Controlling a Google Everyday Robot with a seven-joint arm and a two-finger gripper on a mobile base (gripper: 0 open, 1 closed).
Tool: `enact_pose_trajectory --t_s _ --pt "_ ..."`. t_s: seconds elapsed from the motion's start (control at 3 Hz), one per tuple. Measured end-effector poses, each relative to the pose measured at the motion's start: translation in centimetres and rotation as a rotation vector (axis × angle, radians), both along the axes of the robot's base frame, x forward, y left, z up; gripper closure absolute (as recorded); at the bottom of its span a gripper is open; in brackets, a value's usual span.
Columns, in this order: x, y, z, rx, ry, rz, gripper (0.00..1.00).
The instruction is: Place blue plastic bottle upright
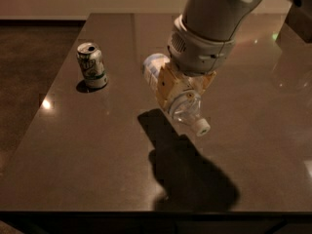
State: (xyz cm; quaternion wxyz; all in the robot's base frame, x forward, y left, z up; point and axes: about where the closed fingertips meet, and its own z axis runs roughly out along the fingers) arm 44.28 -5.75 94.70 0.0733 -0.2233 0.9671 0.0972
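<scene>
The blue plastic bottle (181, 104) is a small clear bottle with a white cap and a pale bluish label. It is tilted, with the cap pointing down and to the right and the base up to the left. My gripper (183, 89), with yellowish fingers, is shut on the bottle's middle and holds it above the dark table (87, 155), near the table's centre. The bottle's shadow falls on the table below it. The arm hides part of the bottle's body.
A green-and-white soda can (91, 65) stands upright on the table's left side, well left of the gripper. The table's left edge drops to a dark floor (29, 72). The front edge runs along the bottom of the view.
</scene>
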Motion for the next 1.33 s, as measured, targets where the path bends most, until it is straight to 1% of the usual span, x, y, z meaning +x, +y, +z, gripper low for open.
enact_pose_trajectory --t_s 0.33,0.67,1.0,1.33 --pt "-0.4 0.2 0.9 0.017 0.002 -0.153 1.0" --pt "-0.4 -0.7 0.8 0.07 0.092 -0.318 1.0" --pt "0.2 -1.6 0.7 0.158 0.164 -0.423 1.0" --pt "0.9 -1.9 0.8 0.222 0.214 -0.481 1.0"
